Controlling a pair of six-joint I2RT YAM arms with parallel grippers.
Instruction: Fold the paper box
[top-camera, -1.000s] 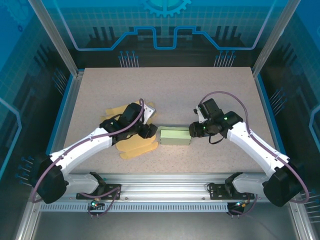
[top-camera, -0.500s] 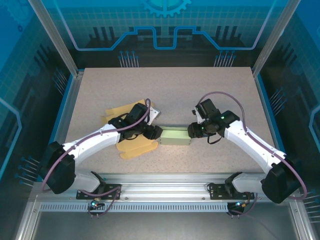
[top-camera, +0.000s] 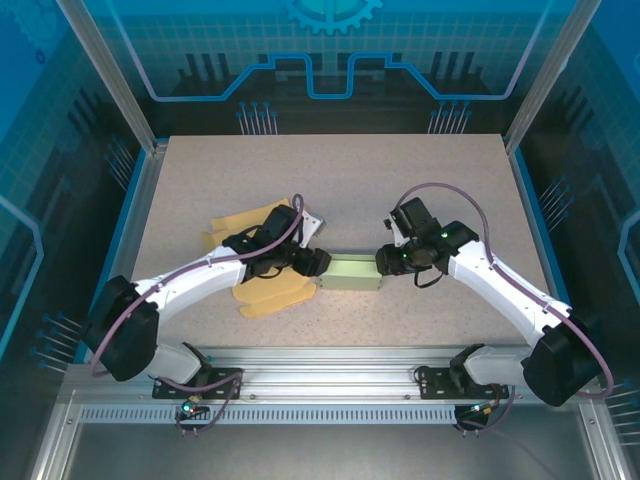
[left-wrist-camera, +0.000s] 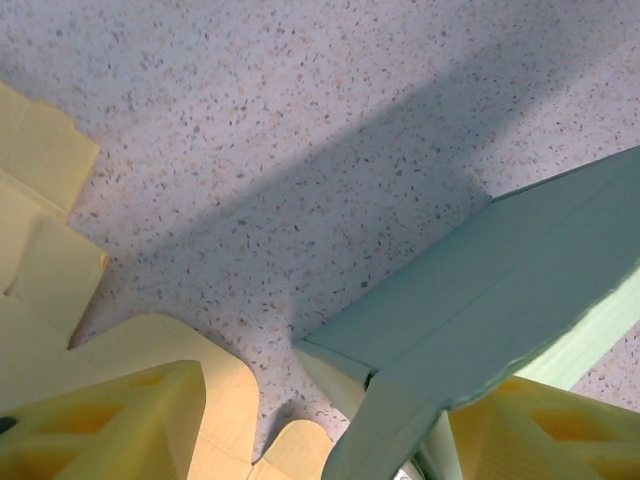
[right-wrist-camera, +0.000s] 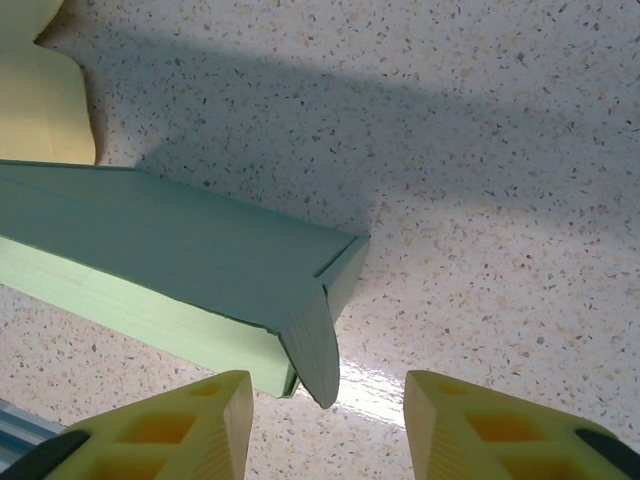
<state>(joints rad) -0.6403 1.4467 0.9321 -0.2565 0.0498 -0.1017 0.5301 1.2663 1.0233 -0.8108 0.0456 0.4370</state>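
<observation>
The paper box (top-camera: 349, 272) lies on the desk (top-camera: 400, 180), an end flap (left-wrist-camera: 385, 435) between the wide left fingers (left-wrist-camera: 120, 420), another between the narrower right fingers (right-wrist-camera: 190, 420); neither holds it. It is likely light and easily creased, so pinch the flaps gently.

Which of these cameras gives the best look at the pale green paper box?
The top external view: it shows the whole pale green paper box lying on the speckled table. The left wrist view catches one end close up, cut off by the frame; the right wrist view catches the opposite end.
</observation>
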